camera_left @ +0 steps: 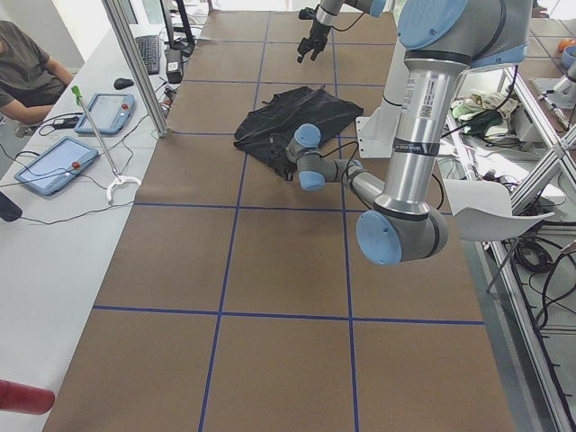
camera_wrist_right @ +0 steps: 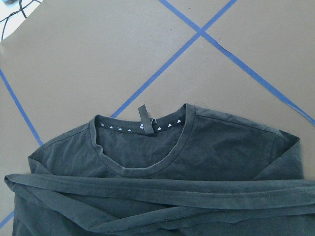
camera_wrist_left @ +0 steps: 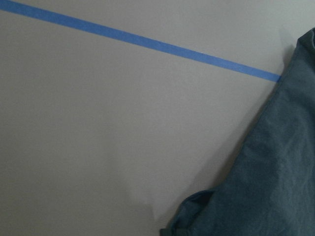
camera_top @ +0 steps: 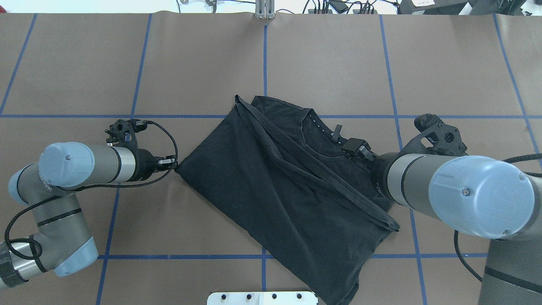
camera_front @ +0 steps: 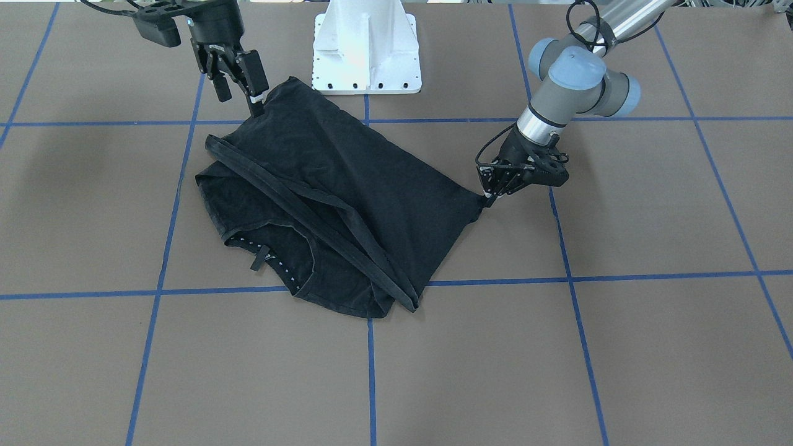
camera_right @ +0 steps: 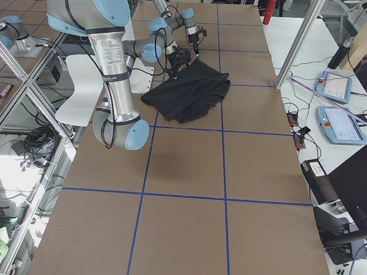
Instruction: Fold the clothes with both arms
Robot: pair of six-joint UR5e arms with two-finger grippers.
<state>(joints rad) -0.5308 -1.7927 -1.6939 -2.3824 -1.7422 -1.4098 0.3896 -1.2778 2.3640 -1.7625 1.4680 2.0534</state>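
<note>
The black T-shirt lies on the table, partly folded, with its hem band running diagonally across it. Its collar and tag face up. My left gripper is low at the table and shut on one corner of the shirt, and the cloth is pulled to a point there. The left wrist view shows only fabric and table. My right gripper hangs above the shirt, open, with nothing between its fingers. In the overhead view the right arm hides most of that gripper and part of the shirt.
The white pedestal base stands just behind the shirt. Blue tape lines grid the brown table. A side table with tablets and a seated person lies beyond the far long edge.
</note>
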